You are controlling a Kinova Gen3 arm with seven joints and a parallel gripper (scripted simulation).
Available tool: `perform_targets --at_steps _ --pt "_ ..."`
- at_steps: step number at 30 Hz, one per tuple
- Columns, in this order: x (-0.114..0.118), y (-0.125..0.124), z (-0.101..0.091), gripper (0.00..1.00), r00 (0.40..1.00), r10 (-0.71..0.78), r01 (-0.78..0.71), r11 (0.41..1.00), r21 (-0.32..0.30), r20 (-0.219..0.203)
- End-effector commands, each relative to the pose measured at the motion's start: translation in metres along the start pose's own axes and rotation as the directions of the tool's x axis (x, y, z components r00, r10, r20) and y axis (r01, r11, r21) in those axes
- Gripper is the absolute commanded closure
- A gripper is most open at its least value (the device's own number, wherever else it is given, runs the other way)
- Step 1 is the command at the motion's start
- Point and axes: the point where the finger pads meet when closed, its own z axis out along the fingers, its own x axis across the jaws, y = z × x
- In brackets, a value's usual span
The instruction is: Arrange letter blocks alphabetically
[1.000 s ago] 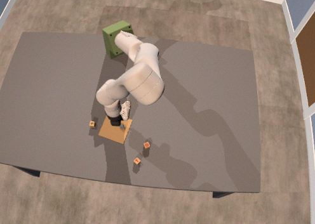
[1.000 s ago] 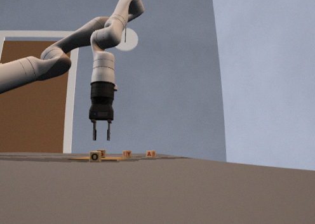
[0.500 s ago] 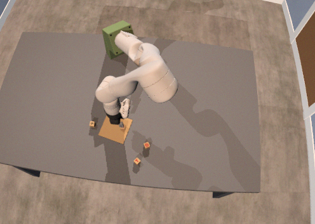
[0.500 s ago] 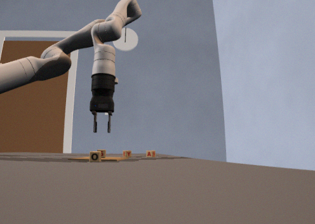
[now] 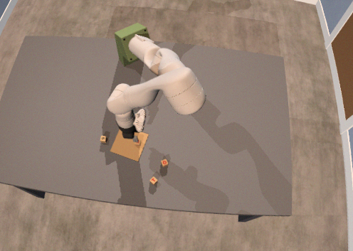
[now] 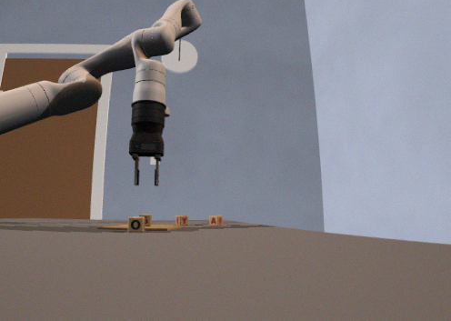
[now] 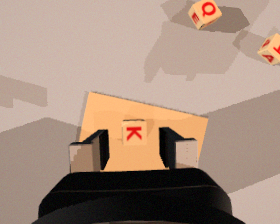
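Note:
A block with a red K on top (image 5: 138,143) (image 6: 145,219) (image 7: 134,132) lies flat on the orange mat (image 5: 124,150) (image 7: 98,110), inside its edges. My gripper (image 6: 146,184) (image 7: 134,142) is open and empty, above the K block with a gap below the fingertips. A block with a red Q on top (image 5: 164,163) (image 6: 182,220) (image 7: 206,13) and a block with a red T on top (image 5: 153,180) (image 6: 215,220) (image 7: 274,49) lie off the mat. Another block (image 5: 103,139) (image 6: 135,225) lies off the mat's other side; its dark top mark is too small to tell.
The arm's green mount (image 5: 122,50) stands at the table's back edge in the top view. The arm reaches over the grey table (image 5: 64,93) and partly hides the mat's near-base edge there. The Q and T blocks lie apart from each other.

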Motion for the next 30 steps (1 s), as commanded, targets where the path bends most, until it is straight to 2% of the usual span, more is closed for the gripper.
perform_targets --at_steps 1,2,3,24,30 --pt "0.001 0.002 -0.002 0.21 1.000 0.004 -0.004 1.000 -0.005 -0.002" --pt "0.001 0.002 -0.002 0.21 1.000 0.004 -0.004 1.000 -0.005 -0.002" --pt "0.001 0.002 -0.002 0.00 1.000 0.004 -0.004 1.000 -0.005 -0.002" --pt "0.002 0.002 -0.002 0.00 1.000 0.003 -0.003 1.000 -0.006 -0.003" --pt "0.018 -0.004 -0.004 0.00 0.999 -0.033 0.032 0.999 -0.016 -0.021"
